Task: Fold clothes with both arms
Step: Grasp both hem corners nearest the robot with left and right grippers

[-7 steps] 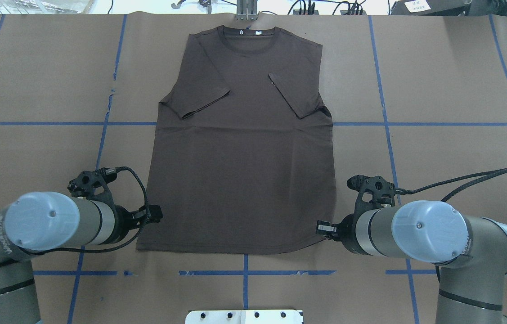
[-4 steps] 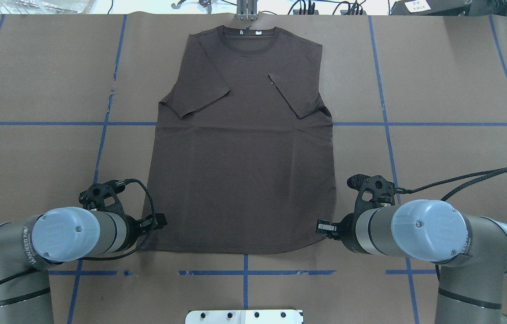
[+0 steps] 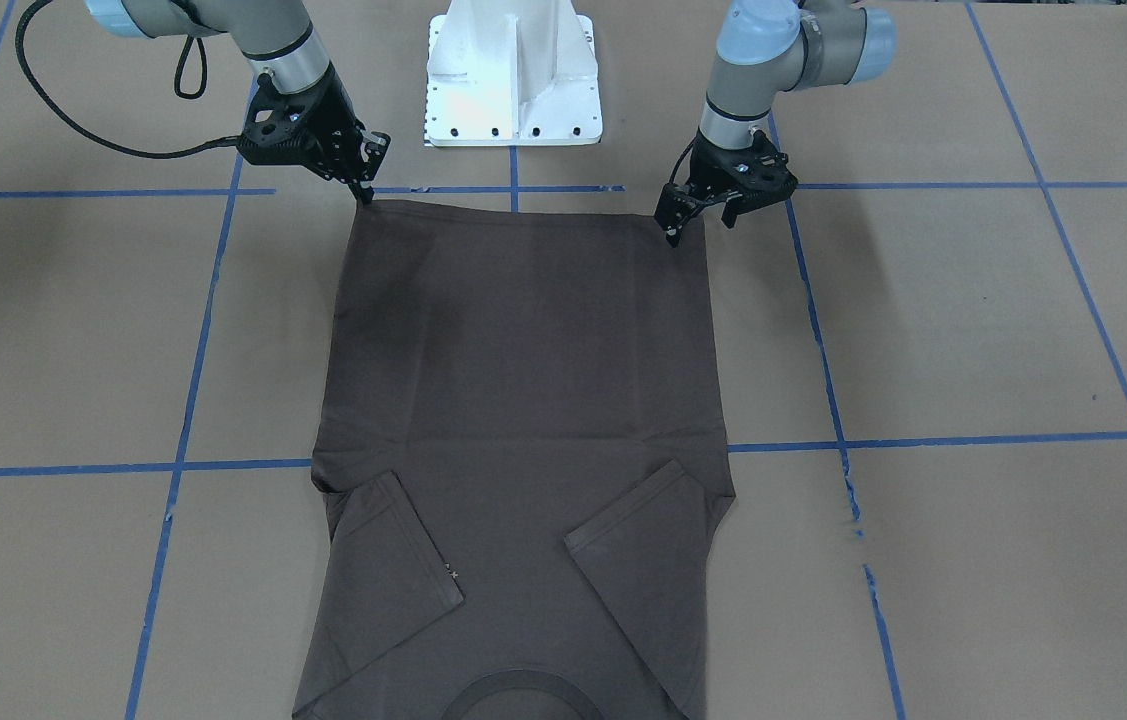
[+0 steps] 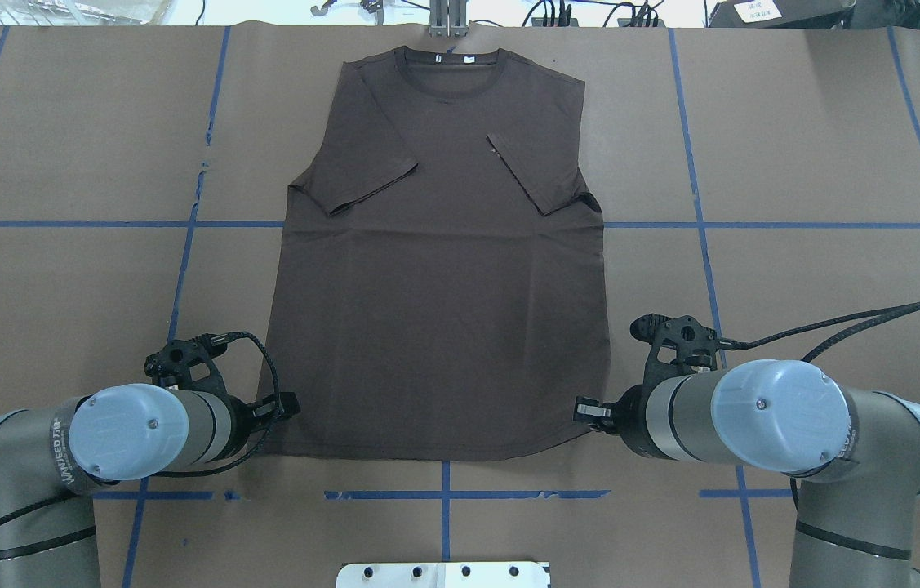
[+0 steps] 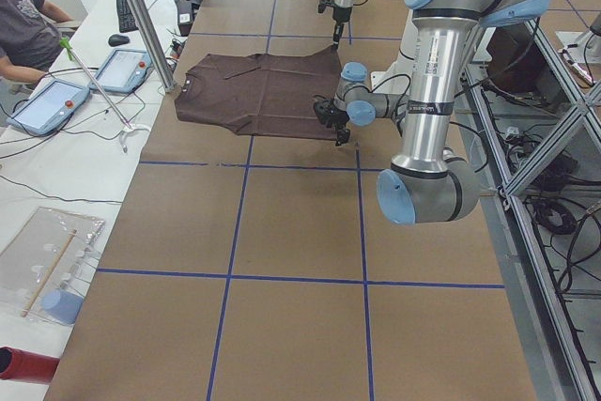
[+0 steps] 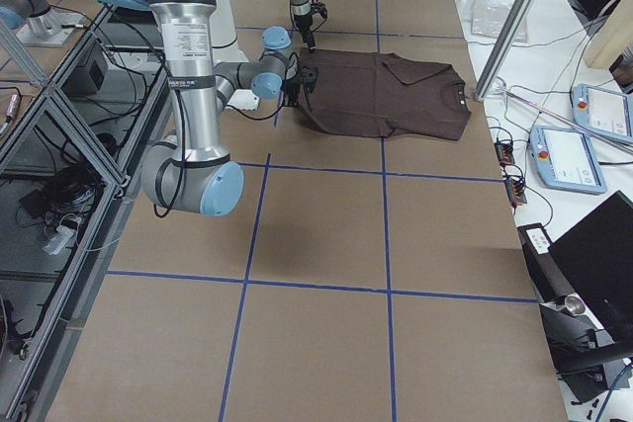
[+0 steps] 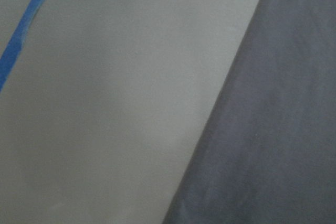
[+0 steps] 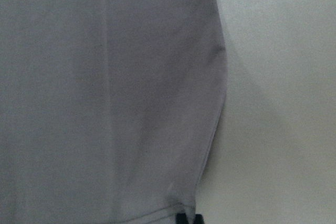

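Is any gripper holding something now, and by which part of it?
The right gripper seems to pinch the T-shirt at one hem corner. The left gripper is open at the other corner, holding nothing.

2 blue-rimmed tablets (image 5: pixel 122 69) lie on a white bench (image 5: pixel 56 176) by a grey-shirted operator (image 5: pixel 23 16), well apart from the left gripper (image 5: pixel 336 131).
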Robot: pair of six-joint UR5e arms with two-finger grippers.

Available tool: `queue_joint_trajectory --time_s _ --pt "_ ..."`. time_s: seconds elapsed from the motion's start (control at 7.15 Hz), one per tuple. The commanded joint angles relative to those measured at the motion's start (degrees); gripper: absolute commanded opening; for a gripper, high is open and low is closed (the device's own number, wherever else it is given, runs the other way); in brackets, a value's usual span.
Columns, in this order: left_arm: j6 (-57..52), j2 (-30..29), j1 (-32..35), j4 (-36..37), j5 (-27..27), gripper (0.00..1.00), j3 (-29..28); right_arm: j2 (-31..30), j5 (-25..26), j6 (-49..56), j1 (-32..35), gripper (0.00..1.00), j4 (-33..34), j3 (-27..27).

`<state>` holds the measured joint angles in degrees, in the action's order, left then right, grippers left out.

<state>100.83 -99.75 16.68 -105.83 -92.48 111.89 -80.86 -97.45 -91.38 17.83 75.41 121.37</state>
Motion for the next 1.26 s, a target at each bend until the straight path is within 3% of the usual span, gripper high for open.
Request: queue_joint_trajectory --time_s 0.0,0.7,1.12 --pt "0.1 0.2 -0.2 0.0 -0.1 0.94 0.3 0.0 -0.1 0.1 0.2 0.0 0.0 0.0" --pt "0.2 0.1 -1.4 0.0 -0.1 0.43 0.4 0.0 -0.3 0.2 0.4 0.0 0.0 0.1" --pt "0.2 -0.1 -1.5 0.1 -0.1 0.19 0.6 0.0 -0.4 0.3 0.6 0.0 0.0 0.1"
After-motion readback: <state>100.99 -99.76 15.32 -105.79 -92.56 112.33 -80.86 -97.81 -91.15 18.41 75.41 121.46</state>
